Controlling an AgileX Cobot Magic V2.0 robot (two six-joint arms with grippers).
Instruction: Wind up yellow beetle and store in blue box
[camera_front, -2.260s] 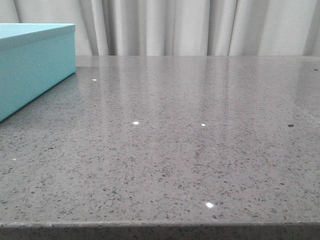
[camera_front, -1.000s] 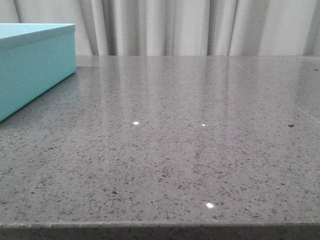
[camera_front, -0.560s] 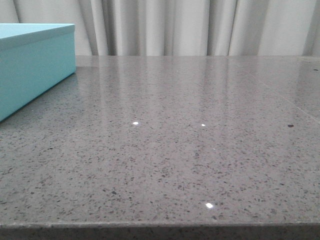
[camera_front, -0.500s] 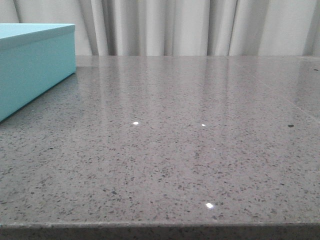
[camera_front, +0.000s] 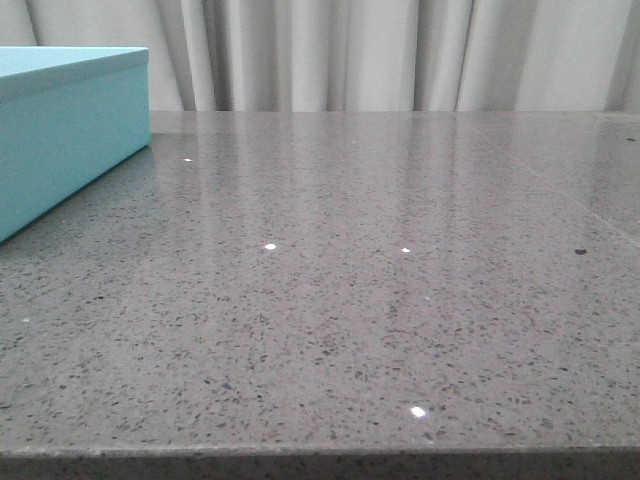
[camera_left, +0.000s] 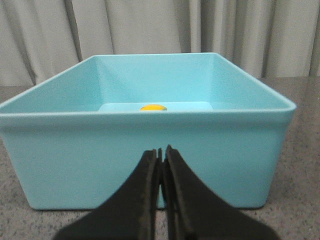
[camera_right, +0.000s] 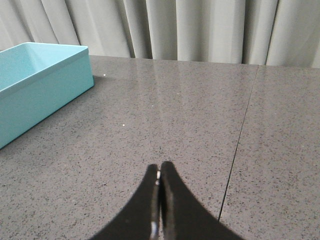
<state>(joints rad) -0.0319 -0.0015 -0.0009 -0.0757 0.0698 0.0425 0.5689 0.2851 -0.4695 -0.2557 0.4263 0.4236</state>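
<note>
The blue box (camera_front: 60, 130) stands at the table's left in the front view, open at the top in the left wrist view (camera_left: 150, 160) and right wrist view (camera_right: 40, 85). Inside it, only the roof of the yellow beetle (camera_left: 153, 107) shows over the near wall, resting on the box floor towards the far wall. My left gripper (camera_left: 161, 150) hangs shut and empty just outside the box's near wall. My right gripper (camera_right: 160, 166) is shut and empty above bare table, well to the right of the box. Neither gripper appears in the front view.
The grey speckled stone table (camera_front: 350, 300) has its front edge (camera_front: 320, 455) close to the camera. A thin seam (camera_right: 240, 140) runs across the table beside my right gripper. Pale curtains (camera_front: 350, 50) hang behind the table.
</note>
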